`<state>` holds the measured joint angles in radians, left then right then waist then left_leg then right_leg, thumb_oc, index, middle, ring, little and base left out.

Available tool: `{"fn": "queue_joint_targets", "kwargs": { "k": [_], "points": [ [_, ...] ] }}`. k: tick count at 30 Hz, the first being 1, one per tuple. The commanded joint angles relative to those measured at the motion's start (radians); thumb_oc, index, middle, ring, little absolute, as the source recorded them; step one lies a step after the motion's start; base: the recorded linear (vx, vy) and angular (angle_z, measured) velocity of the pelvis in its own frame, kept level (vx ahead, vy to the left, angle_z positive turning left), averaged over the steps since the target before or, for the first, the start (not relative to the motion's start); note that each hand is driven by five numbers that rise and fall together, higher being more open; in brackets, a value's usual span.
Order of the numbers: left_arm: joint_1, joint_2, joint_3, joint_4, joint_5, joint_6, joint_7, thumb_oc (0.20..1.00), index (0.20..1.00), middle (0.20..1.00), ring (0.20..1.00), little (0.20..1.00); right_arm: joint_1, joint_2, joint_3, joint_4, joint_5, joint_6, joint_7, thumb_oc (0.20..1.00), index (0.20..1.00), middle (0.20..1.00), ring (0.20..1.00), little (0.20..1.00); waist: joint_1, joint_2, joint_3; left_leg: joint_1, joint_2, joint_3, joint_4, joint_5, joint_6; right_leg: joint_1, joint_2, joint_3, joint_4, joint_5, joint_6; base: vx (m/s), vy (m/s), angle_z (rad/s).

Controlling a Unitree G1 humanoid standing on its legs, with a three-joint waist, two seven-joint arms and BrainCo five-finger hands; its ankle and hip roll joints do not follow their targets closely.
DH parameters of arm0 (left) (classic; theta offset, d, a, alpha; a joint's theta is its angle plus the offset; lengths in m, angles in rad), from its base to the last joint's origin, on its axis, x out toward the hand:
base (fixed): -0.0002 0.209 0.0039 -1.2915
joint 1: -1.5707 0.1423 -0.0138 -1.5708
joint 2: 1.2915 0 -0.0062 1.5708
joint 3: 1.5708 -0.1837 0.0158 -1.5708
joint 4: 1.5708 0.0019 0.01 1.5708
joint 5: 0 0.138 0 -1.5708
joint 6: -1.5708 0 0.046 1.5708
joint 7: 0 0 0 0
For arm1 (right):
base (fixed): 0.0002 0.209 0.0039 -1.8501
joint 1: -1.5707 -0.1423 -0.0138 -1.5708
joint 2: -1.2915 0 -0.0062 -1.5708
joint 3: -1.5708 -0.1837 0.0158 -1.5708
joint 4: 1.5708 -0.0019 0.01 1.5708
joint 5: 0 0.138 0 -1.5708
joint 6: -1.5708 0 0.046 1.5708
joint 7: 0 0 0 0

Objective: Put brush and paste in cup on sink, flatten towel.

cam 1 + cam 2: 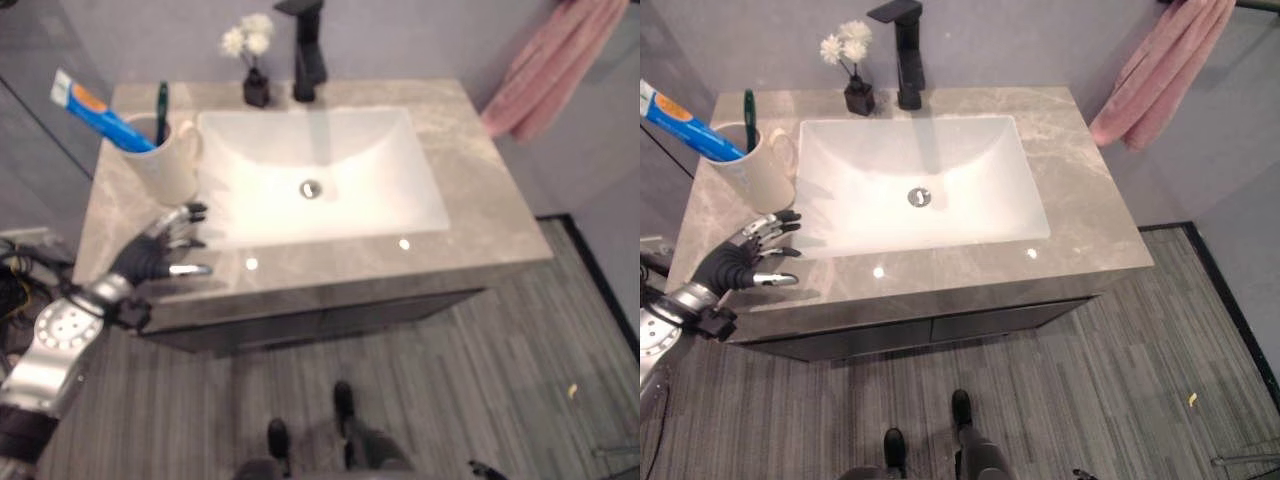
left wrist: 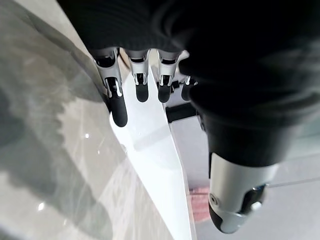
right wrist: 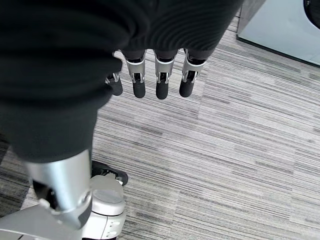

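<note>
Cream ceramic cup stands on the grey marble surface, left of the white rectangular basin, with the green toothbrush and blue toothpaste tube already inside. My left hand hovers just in front of the cup, fingers spread, holding nothing. Remaining item: the pink towel, bunched on the wall far right of the basin. My right hand, fingers relaxed and empty, hangs over the floor; I judge it the nearer one.

the left hand hovers at the near left, fingers spread and relaxed, holding nothing. the right hand hangs low, fingers straight, empty.
</note>
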<state>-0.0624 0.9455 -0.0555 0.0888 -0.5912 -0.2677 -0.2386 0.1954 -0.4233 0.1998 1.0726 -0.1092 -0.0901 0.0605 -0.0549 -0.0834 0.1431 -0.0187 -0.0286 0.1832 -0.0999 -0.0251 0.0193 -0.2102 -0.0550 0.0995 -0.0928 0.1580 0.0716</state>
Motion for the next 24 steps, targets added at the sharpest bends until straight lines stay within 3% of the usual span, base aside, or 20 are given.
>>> {"fn": "queue_joint_targets", "kwargs": {
  "k": [1,24],
  "points": [
    [-0.082,0.001,0.056,0.041,0.007,-0.053,0.045,1.0,1.0,1.0,1.0,1.0,-0.018,-0.049,-0.011,0.028,0.026,0.001,-0.016,1.0,1.0,1.0,1.0,1.0,-0.018,0.016,0.029,-0.04,0.016,-0.035,0.013,-0.067,0.03,0.076,-0.055,-0.049,0.006,-0.108,0.055,0.0,0.0,0.0],
    [-0.285,0.05,0.021,0.091,0.024,-0.084,0.172,1.0,1.0,1.0,1.0,1.0,-0.041,-0.055,-0.028,0.026,0.124,-0.006,-0.037,1.0,1.0,1.0,1.0,1.0,-0.041,0.01,0.08,-0.166,0.017,-0.068,0.013,-0.019,0.014,-0.025,-0.055,-0.075,0.006,-0.077,0.055,0.0,0.0,0.01]
  ]
}}
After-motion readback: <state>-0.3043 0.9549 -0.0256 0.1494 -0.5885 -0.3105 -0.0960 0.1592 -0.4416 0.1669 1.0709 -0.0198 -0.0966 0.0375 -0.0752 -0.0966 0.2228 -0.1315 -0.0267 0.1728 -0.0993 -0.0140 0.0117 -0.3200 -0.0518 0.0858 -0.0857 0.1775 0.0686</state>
